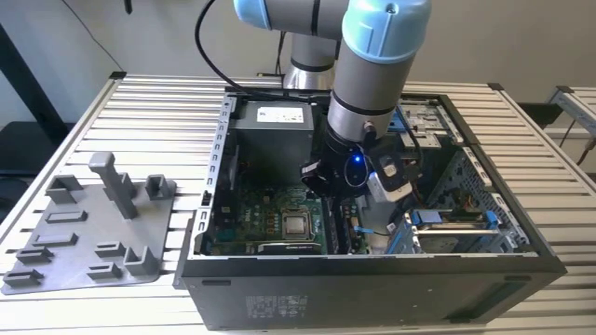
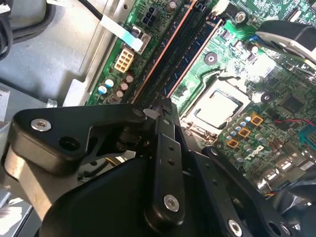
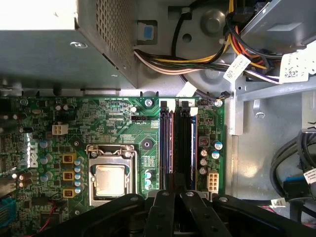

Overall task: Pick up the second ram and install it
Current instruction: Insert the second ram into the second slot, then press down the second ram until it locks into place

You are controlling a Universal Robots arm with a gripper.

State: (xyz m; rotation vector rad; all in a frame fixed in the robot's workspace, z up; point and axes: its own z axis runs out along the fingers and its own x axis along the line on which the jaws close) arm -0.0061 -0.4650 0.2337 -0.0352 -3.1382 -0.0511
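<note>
First wrist view: gripper closed over second ram, hemmed by neighbouring slots.

legible text: "DELL" on motherboard; labels on case, cables unreadable.

Arm tubes: smooth silver-grey metal cylinders.
Joint caps: light blue, rounded, glossy.
Cable: black, looping alongside the arm from the upper joint.
Wrist block: black housing below the silver tube, with a small blue light glowing on it.
Side module: silver-grey and black box fixed beside the wrist block.
Tool: matt black linkage bars with rounded ends in the second wrist view.
Screws: bright silver heads set at the link pivots.
Tool links: black bars with small silver pivot screws in the first wrist view.
</note>
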